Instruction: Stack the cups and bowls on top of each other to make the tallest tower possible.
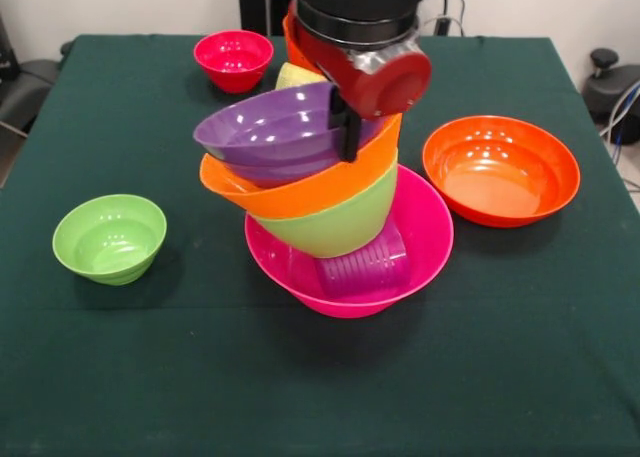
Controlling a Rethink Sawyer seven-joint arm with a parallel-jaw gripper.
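The tower stands mid-table and leans. Its base is the large pink bowl [425,239], with the purple cup [365,265] lying on its side inside. Above come the medium green bowl [345,222], the yellow-orange bowl [300,192] and the tilted purple bowl [265,127]. My gripper [347,127] comes down from above and sits at the purple bowl's right rim. Its black fingers show below the red wrist. The yellow cup [295,75] and orange cup [293,39] stand behind the tower, partly hidden by the arm.
A small red bowl [233,59] stands far left of the arm. A small green bowl [110,237] sits at the left. A large orange-red bowl [500,169] sits right of the tower. The table has a dark green cloth [320,397].
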